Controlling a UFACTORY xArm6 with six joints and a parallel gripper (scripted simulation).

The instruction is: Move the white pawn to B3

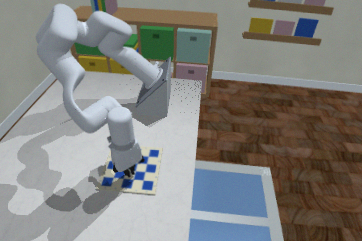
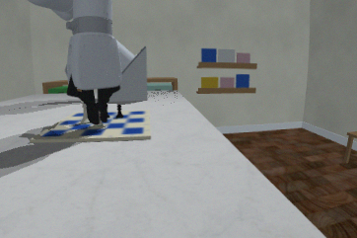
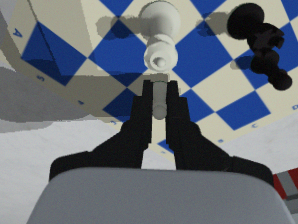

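A small blue-and-cream chessboard lies on the white table. My gripper is down at the board's near edge, shut on a small white pawn held upright between the black fingers. Just beyond the fingertips a larger white piece stands on the board. A black piece stands further right. Edge letters show in the wrist view, but I cannot tell which square the pawn is over.
A grey wedge-shaped block stands behind the board. A wooden shelf unit with coloured bins stands at the table's far end. The table's right edge drops to the wooden floor, with blue panels below.
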